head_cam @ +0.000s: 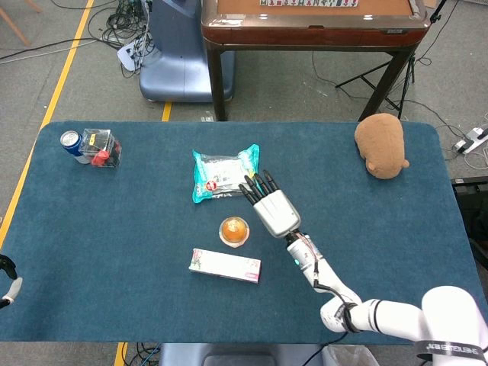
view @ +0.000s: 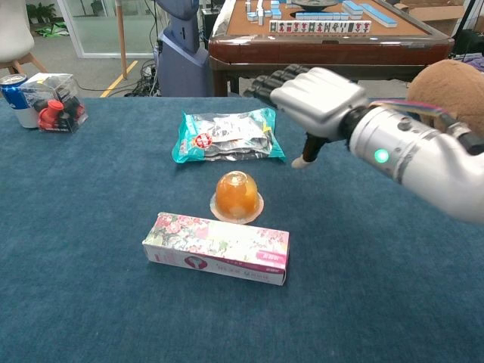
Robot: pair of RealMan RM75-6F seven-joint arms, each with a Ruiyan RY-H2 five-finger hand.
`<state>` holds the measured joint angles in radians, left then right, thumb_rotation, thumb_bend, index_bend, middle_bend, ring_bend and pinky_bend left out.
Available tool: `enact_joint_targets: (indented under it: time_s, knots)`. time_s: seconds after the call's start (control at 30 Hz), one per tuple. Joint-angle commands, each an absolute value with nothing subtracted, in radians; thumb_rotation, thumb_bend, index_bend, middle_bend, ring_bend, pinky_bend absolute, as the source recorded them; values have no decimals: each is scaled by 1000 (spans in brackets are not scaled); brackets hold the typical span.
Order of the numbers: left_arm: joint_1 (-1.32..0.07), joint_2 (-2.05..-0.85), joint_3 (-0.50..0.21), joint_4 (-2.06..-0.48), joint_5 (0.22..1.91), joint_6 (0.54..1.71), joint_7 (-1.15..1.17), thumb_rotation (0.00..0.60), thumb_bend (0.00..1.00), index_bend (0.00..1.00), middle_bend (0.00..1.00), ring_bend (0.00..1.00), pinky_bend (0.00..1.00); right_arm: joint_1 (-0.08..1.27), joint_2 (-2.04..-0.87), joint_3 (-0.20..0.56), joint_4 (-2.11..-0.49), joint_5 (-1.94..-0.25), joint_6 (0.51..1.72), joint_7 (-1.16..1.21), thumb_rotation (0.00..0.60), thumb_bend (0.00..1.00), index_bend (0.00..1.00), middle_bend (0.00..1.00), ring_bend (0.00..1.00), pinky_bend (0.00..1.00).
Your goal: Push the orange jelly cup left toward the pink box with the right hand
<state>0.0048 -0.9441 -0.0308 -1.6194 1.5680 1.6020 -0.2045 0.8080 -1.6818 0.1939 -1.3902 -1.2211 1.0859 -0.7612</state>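
Observation:
The orange jelly cup (head_cam: 234, 230) (view: 237, 195) stands dome-up on the blue tablecloth, just behind the pink flowered box (head_cam: 225, 265) (view: 217, 247), with a small gap between them. My right hand (head_cam: 273, 207) (view: 314, 98) hovers above the table to the right of the cup. Its fingers are stretched out and it holds nothing and touches nothing. A small dark and white part at the left edge of the head view may be my left hand (head_cam: 8, 276); how its fingers lie is unclear.
A teal snack bag (head_cam: 226, 174) (view: 227, 136) lies behind the cup. A brown plush toy (head_cam: 381, 145) (view: 454, 83) sits at the far right. A drink can (head_cam: 71, 142) (view: 13, 91) and a clear box (head_cam: 101, 147) (view: 54, 102) stand far left.

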Motion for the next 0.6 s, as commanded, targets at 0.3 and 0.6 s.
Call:
enact_joint_targets:
  time_s: [0.3, 0.6]
  knots:
    - [-1, -956, -36, -1637, 1547, 1591, -145, 600, 313, 618, 484, 423, 535, 584, -1342, 95, -1733, -1224, 1285, -774, 600, 0, 0, 0, 0, 0]
    - [-15, -986, -39, -1621, 1544, 1574, -132, 600, 313, 612, 507, 423, 535, 395, -1171, 11, -1870, -1262, 1449, -657, 600, 0, 0, 0, 0, 0]
